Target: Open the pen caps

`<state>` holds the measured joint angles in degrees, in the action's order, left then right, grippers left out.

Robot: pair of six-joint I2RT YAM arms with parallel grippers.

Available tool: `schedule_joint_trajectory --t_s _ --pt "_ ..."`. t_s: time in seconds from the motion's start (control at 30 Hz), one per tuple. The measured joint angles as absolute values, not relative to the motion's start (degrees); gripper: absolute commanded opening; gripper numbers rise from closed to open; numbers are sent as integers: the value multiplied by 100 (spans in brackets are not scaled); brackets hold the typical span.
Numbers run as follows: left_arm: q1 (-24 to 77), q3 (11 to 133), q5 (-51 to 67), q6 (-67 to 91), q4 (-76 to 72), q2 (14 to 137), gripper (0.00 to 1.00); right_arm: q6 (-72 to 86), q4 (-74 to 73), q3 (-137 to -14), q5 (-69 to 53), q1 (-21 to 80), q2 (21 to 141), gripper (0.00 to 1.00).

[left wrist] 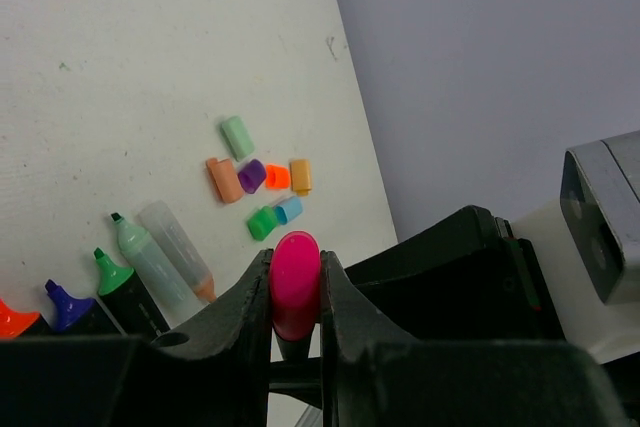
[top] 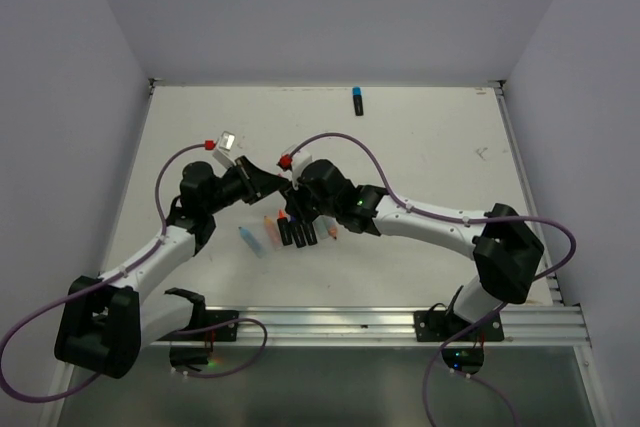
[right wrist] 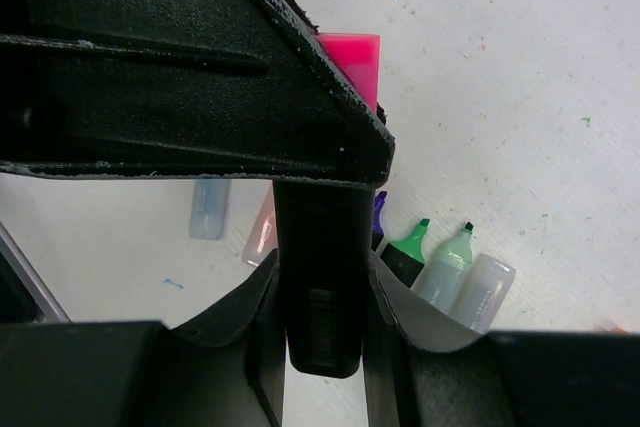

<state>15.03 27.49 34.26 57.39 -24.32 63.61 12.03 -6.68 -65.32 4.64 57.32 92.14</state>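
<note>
Your left tool (left wrist: 296, 297) clamps the pink cap (left wrist: 296, 265), held above the worktop (left wrist: 120, 67); your right tool (right wrist: 322, 332) clamps the black pen body (right wrist: 318, 237) in line with it. Nearby, loose caps (left wrist: 251, 175) lie clustered.

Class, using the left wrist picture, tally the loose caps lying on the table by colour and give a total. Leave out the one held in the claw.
Pale green cap: 1
Peach cap: 1
Purple cap: 1
Bright orange cap: 1
Amber cap: 1
Green cap: 1
Light blue cap: 1
Total: 7
</note>
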Motion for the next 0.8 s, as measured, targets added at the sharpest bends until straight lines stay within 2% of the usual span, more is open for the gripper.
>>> schedule_joint_trajectory --t_s 0.03,0.07,0.1,0.13,0.17,0.27,0.43,0.53,0.57,0.6,0.8 --pt "1503 2746 3409 5741 -2427 6366 1 1223 -639 -6532 432 5721 9227 0" --pt "1500 2746 3393 5741 -2427 6366 8 1240 -626 -6532 401 5714 9231 0" --pt "1503 2746 3382 5743 -2427 6368 25 1253 -624 -6532 366 5701 9231 0" --pt "1503 2746 3376 5743 -2429 6370 32 1269 -617 -6532 331 5693 9231 0" --pt "1503 2746 3361 5747 -2429 6372 47 1286 -611 -6532 307 5693 9231 0" --pt "1520 2746 3385 5835 -2440 6372 56 1378 -519 -6493 202 5686 9231 0" --pt "1529 2751 3385 5885 -2436 6379 58 1516 -362 -6230 47 5686 9231 0" --pt "1531 2753 3380 5898 -2388 6392 50 1564 -316 -6110 21 5686 9229 0" --pt "1529 2753 3376 5898 -2370 6399 39 1575 -285 -6088 19 5686 9223 0" --pt "1529 2753 3358 5916 -2353 6407 36 1581 -255 -6073 16 5686 9218 0" --pt "1527 2753 3295 5900 -2311 6434 31 1603 -213 -6025 -19 5651 9142 0"
